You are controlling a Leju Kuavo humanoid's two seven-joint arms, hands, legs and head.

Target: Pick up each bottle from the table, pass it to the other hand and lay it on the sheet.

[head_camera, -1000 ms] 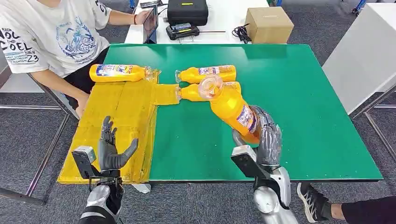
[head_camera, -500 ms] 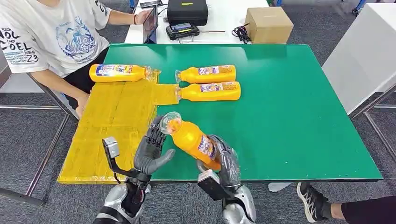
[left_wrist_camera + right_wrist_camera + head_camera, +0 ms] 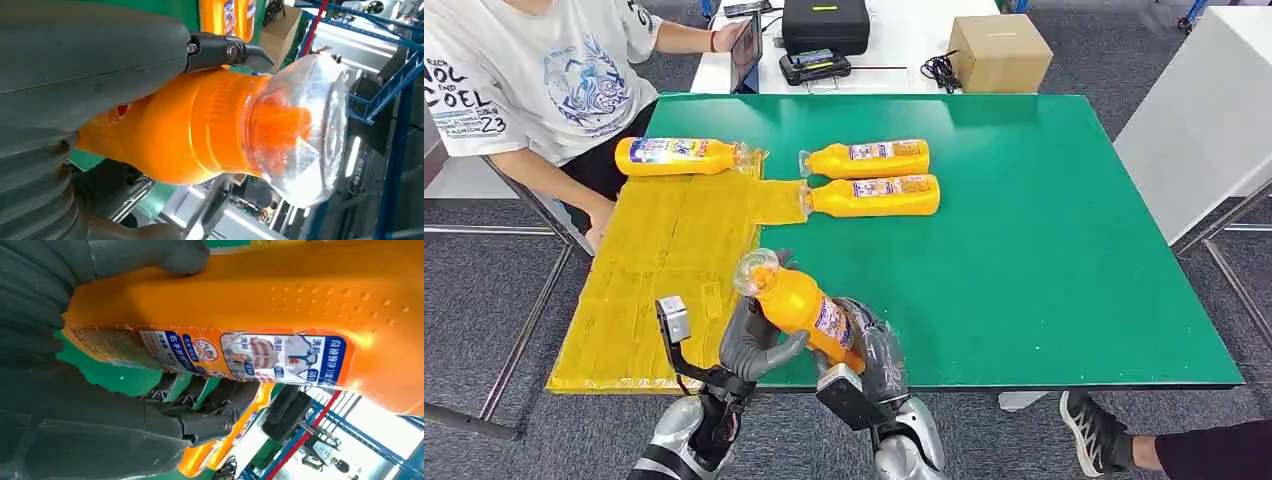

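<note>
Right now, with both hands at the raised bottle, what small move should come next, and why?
Probably the left hand should close on the bottle. The left hand is still open beside the upper part of the bottle, while the right grips the lower part. The yellow sheet lies on the left hand's side.
</note>
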